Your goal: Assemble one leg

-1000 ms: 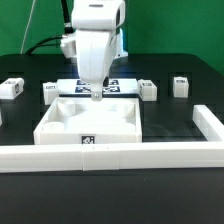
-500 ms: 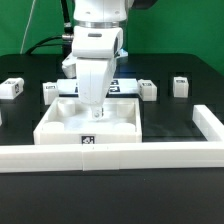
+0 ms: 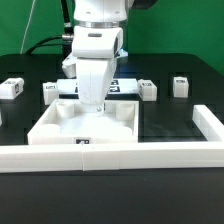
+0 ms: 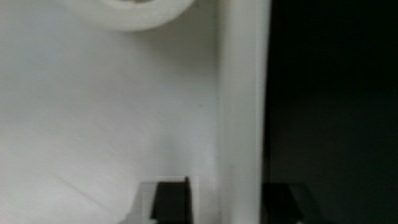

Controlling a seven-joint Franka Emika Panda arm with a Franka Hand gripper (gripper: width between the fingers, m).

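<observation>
Gripper (image 4: 228,200) tips cropped, astride tray (image 4: 89,120) wall

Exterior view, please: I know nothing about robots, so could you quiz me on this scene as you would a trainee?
1. True or false: the gripper is carrying one of the small legs.
2. In the exterior view, how many legs stand in the row beyond the white tray? A two, B four, C six.
3. Fill in: in the wrist view, the fingers sit either side of the tray's ____.
Key: 1 false, it is down at the tray; 2 B; 3 wall.
</observation>
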